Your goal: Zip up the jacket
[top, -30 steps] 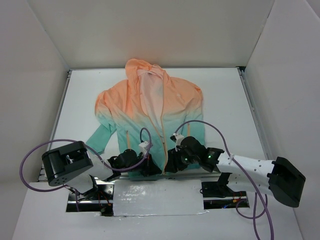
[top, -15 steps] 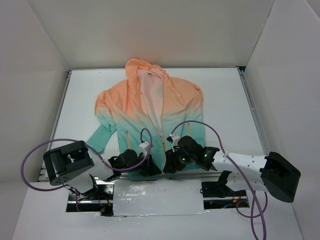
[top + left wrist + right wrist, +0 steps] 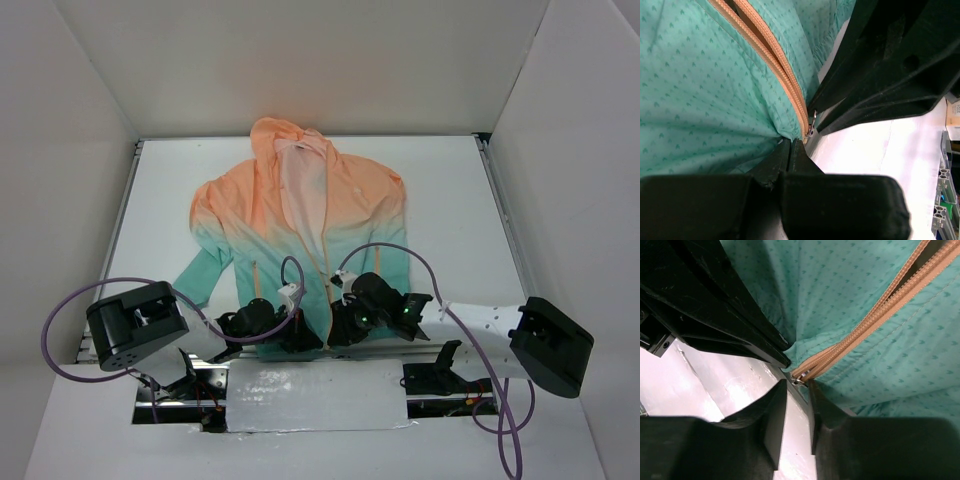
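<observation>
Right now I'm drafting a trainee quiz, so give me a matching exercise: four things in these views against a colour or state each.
1 hood
2 zipper slider
3 left end effector
4 right end effector

a fingers apart
b peach-orange
c shut on the teal hem of the jacket
d silvery

Pairs: 1-b, 2-d, 3-c, 4-a

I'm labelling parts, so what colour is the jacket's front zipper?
Orange: the zipper runs across the teal jacket, clearest in the right wrist view.
</observation>
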Robot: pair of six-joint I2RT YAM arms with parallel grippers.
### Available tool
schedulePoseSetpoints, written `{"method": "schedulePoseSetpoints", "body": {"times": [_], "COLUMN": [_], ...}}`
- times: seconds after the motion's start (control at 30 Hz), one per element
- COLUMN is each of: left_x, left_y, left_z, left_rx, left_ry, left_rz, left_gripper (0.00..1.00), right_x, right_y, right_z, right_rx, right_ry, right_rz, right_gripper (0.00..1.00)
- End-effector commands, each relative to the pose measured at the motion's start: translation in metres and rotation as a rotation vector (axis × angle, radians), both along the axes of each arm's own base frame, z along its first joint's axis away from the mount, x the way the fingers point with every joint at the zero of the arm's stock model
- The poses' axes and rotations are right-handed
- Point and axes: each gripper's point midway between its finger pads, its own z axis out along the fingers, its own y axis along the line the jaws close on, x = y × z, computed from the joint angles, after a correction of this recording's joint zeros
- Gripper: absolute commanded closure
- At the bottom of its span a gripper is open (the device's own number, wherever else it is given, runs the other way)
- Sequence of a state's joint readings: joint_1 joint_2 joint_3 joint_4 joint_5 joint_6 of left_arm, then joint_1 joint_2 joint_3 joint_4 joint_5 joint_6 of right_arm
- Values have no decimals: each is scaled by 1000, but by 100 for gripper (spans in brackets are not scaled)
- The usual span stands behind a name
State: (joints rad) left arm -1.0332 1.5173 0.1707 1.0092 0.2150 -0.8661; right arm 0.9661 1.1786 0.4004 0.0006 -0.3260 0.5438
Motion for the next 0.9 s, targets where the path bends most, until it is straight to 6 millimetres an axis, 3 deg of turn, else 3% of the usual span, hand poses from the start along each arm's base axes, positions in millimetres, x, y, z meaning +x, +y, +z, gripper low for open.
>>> {"method": "schedulePoseSetpoints", "body": {"times": [0.0,0.27,0.33,0.87], "left_x": [0,0,0,-1], "left_y": [-12,-12,-12,-11], "left_z": [16,16,16,18], "left_rx": [-58,-60,-60,-72], "left_ry": [-48,-49,-49,-57], "left_rz": [-39,-38,-37,-46], "left_gripper": [100,100,100,100], "right_x": [9,8,8,23], "right_y": [17,20,20,14], "right_z": [20,18,18,21], "right_rx": [64,63,63,20], "right_ry": [-48,-33,-31,-37], "right_rz": [6,13,16,-108], "right_gripper": [73,90,99,100]}}
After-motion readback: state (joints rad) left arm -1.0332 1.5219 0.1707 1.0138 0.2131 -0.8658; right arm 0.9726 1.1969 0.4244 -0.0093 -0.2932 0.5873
